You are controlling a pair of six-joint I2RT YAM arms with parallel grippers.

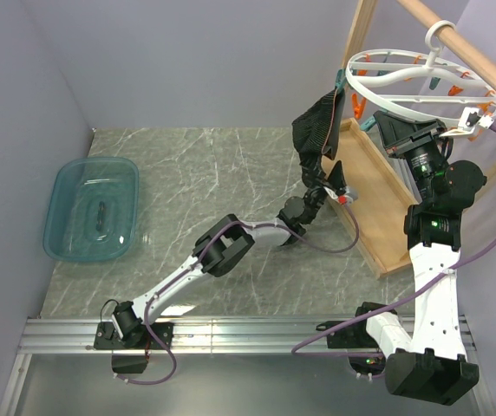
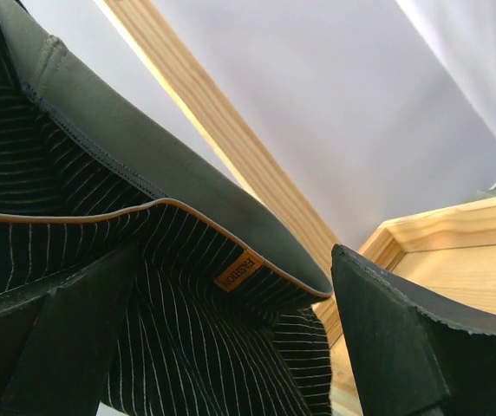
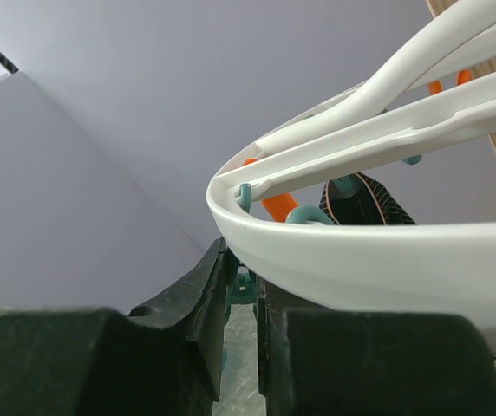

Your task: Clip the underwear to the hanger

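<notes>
Lavender walls close in a grey marble table [image 1: 196, 173], and at its right side a wooden rack [image 1: 365, 204] carries the rod [image 1: 478, 52] from which the hanger [image 3: 361, 260] hooks. The underwear [image 1: 317, 130] dangles off the hanger's left edge, apparently pinched by a single teal clothespin [image 1: 339, 85], its lower part drooping toward my left end effector [image 1: 333, 185]. That end effector's fingers stand wide apart. From its wrist camera the striped fabric and waistband sit between them, close against one finger. My right end effector [image 3: 244, 286] is drawn down to a narrow slit at the hanger's rim. I read that as a pinch steadying the ring, though the contact itself is hidden. My worry is the one-pin hold: if a left finger catches the cloth as I move that arm, the drag could pull the waistband out of the pin and drop the garment. Letting go on the right too abruptly could set the ring swinging on its hook, shaking the garment loose or shifting the hook along the rod.
</notes>
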